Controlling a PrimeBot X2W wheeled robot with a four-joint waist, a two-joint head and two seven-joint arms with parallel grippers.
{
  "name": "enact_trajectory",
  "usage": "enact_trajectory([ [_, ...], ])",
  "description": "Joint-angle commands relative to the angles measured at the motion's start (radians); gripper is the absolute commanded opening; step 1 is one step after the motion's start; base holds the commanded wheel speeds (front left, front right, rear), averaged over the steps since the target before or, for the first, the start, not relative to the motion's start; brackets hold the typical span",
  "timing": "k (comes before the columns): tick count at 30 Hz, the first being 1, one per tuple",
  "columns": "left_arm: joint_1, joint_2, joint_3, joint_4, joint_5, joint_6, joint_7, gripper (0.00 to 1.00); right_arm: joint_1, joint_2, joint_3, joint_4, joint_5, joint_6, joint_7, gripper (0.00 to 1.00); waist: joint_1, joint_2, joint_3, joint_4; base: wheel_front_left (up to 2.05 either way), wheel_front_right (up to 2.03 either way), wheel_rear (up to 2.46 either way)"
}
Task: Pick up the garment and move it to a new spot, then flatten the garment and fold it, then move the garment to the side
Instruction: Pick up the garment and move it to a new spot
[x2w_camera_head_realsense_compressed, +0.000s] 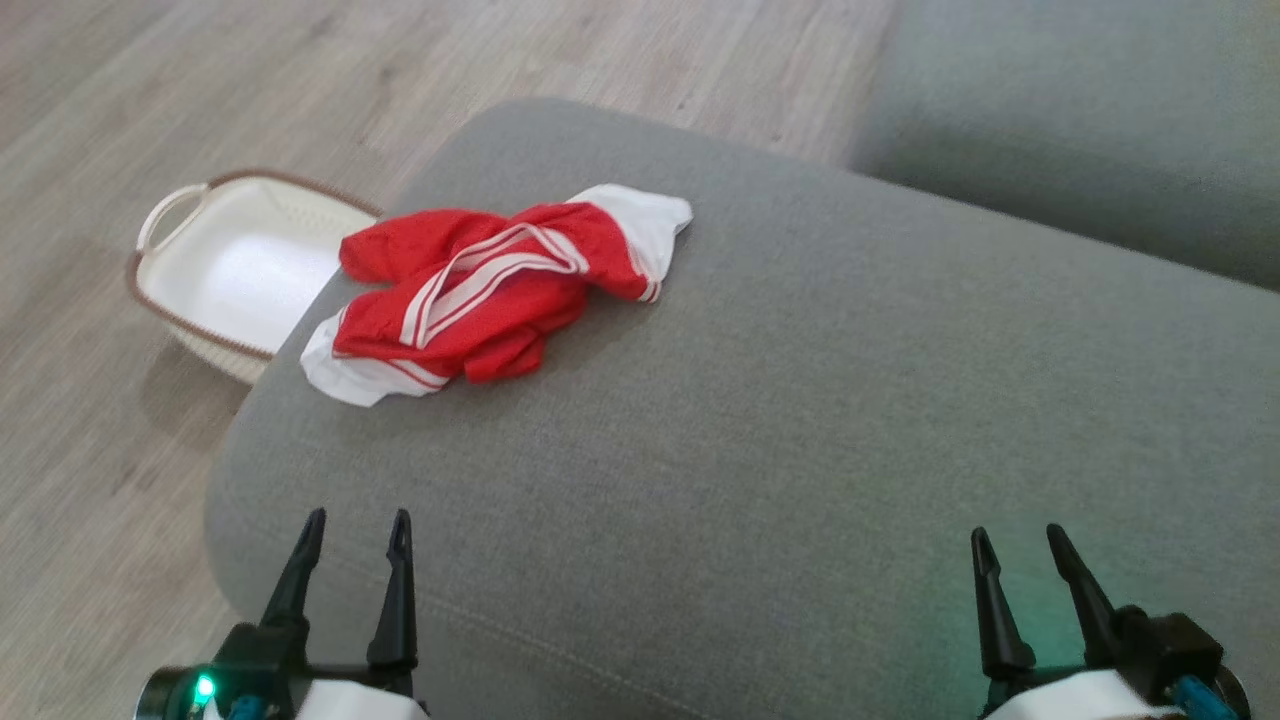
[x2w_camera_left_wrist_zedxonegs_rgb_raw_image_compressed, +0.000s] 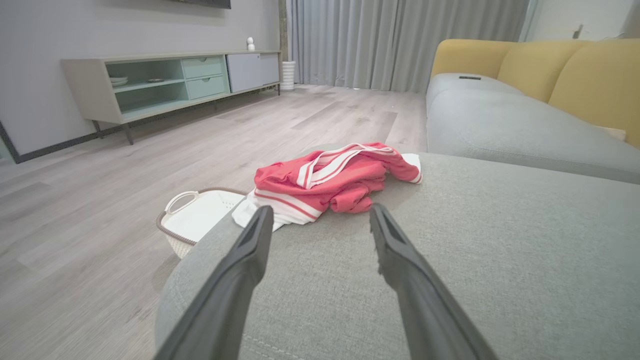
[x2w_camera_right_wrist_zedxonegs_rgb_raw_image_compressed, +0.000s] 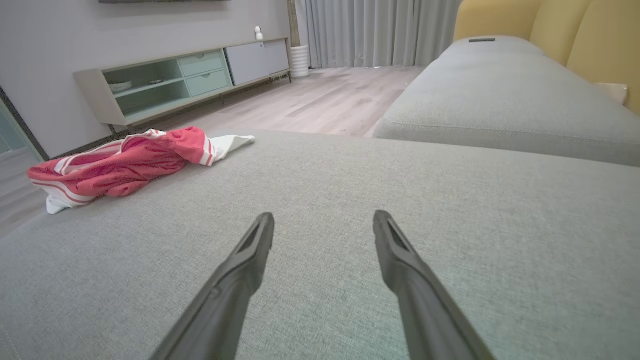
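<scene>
Looking at the garment (x2w_camera_head_realsense_compressed: 480, 290), I judge it light, soft and limp. It is a red piece with white stripes and white hems, crumpled in a heap on the grey cushion (x2w_camera_head_realsense_compressed: 800, 450), at the edge just above the basket (x2w_camera_head_realsense_compressed: 190, 325) on the floor. I expect it to sag and trail when lifted, and the smooth cloth may slip. I would therefore pinch a thick bunched fold near the middle of the heap, or the white hem nearest the basket, rather than a single layer. Its long axis runs slantwise: one white end lies at the cushion edge beside the basket, and the other points away from the basket, across the cushion. The left tool (x2w_camera_head_realsense_compressed: 357, 518) and right tool (x2w_camera_head_realsense_compressed: 1017, 533) both stand wide open and hold nothing. They hover over the cushion well apart from the garment, the left one nearer the basket.
</scene>
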Motion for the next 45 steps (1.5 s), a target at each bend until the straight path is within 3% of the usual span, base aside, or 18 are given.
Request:
enact_trajectory([
  [1,-0.06,-0.003,0.026,-0.046,0.002,0.009,-0.005,1.0,-0.057,-0.007,0.013,-0.039,-0.018,0.007,-0.014,1.0,0.0,0.0,0.041,0.026,0.0,0.0,0.0],
  [8,-0.15,-0.003,0.003,-0.09,-0.023,0.038,-0.005,1.0,-0.108,-0.065,0.015,-0.055,-0.048,0.007,-0.014,1.0,0.0,0.0,0.175,0.034,0.0,0.0,0.0],
  [15,-0.426,0.013,0.038,-0.056,-0.012,-0.008,-0.005,1.0,-0.165,-0.161,0.017,-0.079,-0.068,0.007,-0.014,1.0,0.0,0.0,0.334,0.028,0.0,0.0,0.0],
  [21,-0.725,0.065,0.065,0.265,-0.039,-0.077,0.005,1.0,-0.199,-0.241,0.014,-0.1,-0.076,0.007,-0.014,1.0,0.0,0.0,0.414,0.011,0.0,0.0,0.0],
  [26,-0.948,0.088,0.082,0.568,-0.105,-0.113,0.144,1.0,-0.227,-0.3,0.0,-0.133,-0.076,0.007,-0.014,1.0,0.0,0.0,0.467,-0.019,0.0,0.0,0.0],
  [31,-1.058,0.105,0.084,0.799,-0.159,-0.133,0.247,1.0,-0.251,-0.336,-0.011,-0.171,-0.074,0.007,-0.013,1.0,0.0,0.0,0.512,-0.051,0.0,0.0,0.0],
  [35,-1.085,0.108,0.082,0.914,-0.184,-0.139,0.239,1.0,-0.254,-0.345,-0.016,-0.194,-0.075,0.007,-0.011,1.0,0.0,0.0,0.534,-0.064,0.0,0.0,0.0],
  [36,-1.09,0.112,0.079,0.93,-0.181,-0.14,0.216,0.8,-0.254,-0.345,-0.019,-0.198,-0.076,0.007,-0.011,1.0,0.0,0.0,0.537,-0.065,0.0,0.0,0.0],
  [37,-1.094,0.115,0.074,0.945,-0.176,-0.139,0.19,0.0,-0.253,-0.343,-0.022,-0.202,-0.078,0.007,-0.011,1.0,0.0,0.0,0.539,-0.066,0.0,0.0,0.0],
  [45,-1.117,0.132,0.034,0.984,-0.145,-0.142,0.014,0.0,-0.254,-0.304,-0.017,-0.184,-0.081,0.007,-0.012,1.0,0.0,0.0,0.487,-0.075,0.0,0.0,0.0],
])
